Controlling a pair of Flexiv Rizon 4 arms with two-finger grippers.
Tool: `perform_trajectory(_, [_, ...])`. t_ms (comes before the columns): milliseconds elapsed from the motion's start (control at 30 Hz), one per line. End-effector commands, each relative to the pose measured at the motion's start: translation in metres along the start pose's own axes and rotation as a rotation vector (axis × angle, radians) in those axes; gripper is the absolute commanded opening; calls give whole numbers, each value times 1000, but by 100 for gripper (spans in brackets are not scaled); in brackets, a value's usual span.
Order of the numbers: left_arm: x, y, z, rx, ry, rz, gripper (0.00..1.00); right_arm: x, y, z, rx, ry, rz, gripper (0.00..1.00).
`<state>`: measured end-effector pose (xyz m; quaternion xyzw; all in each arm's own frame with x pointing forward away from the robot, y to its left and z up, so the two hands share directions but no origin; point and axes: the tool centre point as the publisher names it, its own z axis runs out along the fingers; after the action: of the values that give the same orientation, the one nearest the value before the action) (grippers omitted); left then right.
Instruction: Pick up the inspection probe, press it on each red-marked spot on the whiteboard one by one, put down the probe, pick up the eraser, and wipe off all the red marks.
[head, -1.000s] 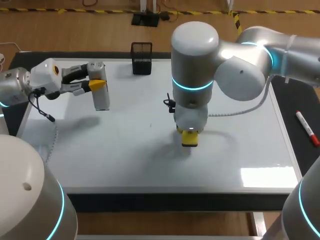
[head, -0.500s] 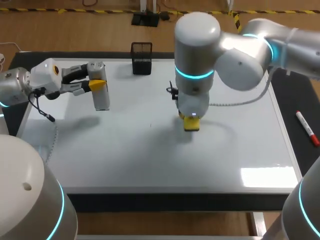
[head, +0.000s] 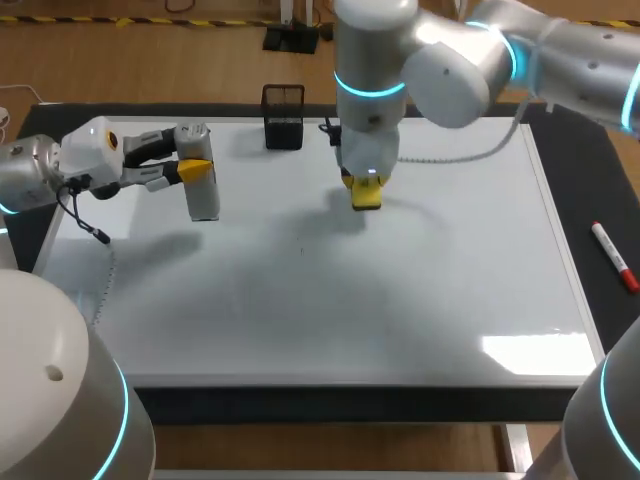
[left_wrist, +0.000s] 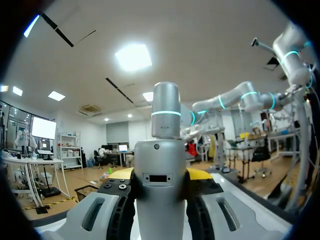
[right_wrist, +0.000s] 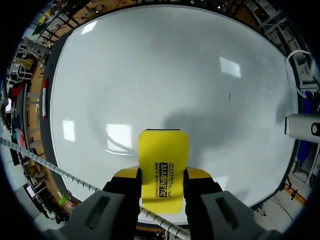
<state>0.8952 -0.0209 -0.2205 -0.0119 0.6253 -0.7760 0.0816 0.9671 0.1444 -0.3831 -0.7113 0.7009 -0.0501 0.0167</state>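
Two full hands: right gripper (right_wrist: 161, 175) clamps yellow eraser (right_wrist: 163, 155), left gripper (left_wrist: 160, 173) grips probe (left_wrist: 160, 165). Faint dark speck (head: 301, 250) at eraser's 8 o'clock in head view; I see no red.

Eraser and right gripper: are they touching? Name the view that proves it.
Touching. The right wrist view shows the eraser pinched between the right gripper's two fingers, one against each side.
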Motion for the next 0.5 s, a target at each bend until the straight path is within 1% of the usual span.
perform_trajectory(33, [0, -2, 0, -2, 0, 0, 0, -14, -42, 8, -72, 21, -5, 0])
perform_trajectory(167, [0, -2, 0, -2, 0, 0, 0, -18, -67, 11, -81, 19, 0, 0])
perform_trajectory(500, [0, -2, 0, -2, 0, 0, 0, -22, -114, 15, -104, -6, 31, 0])
